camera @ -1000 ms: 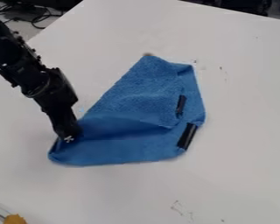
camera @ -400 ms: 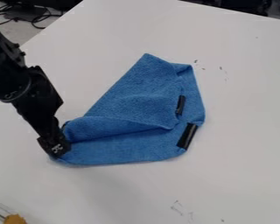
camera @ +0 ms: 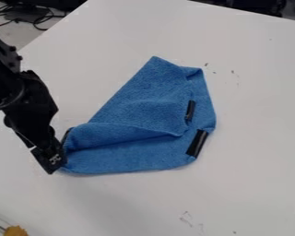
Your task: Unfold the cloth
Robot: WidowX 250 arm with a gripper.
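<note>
Gripper (camera: 54,162) is now at the lower-left corner of the blue cloth (camera: 151,110), right up against the cloth's left edge. 1.0 s ago it sat over the cloth, a bit in from that corner; by 0.4 s ago it had moved down and to the left in view, and it has since slid slightly farther the same way. Arm (camera: 28,94) has swung left with it, coming in from the left edge of view. Can't tell whether the gripper is open or closed, or whether it has hold of the cloth. Cloth is on the white table (camera: 242,179), around the middle of view, still partly folded: upper layer (camera: 107,132) lies over the lower one, its rounded edge running from near the gripper toward the lower black strip (camera: 197,143). Left end of that layer looked flatter and darker at 1.0 s ago; now it's puffed up, about as at 0.4 s ago. Rest of the cloth hasn't visibly moved: top corner, right side, both black strips in place, upper black strip (camera: 191,110) included. Orange-yellow object (camera: 15,231) at the bottom left edge of view, same spot. Cables (camera: 30,17) top left, beyond the table.
</note>
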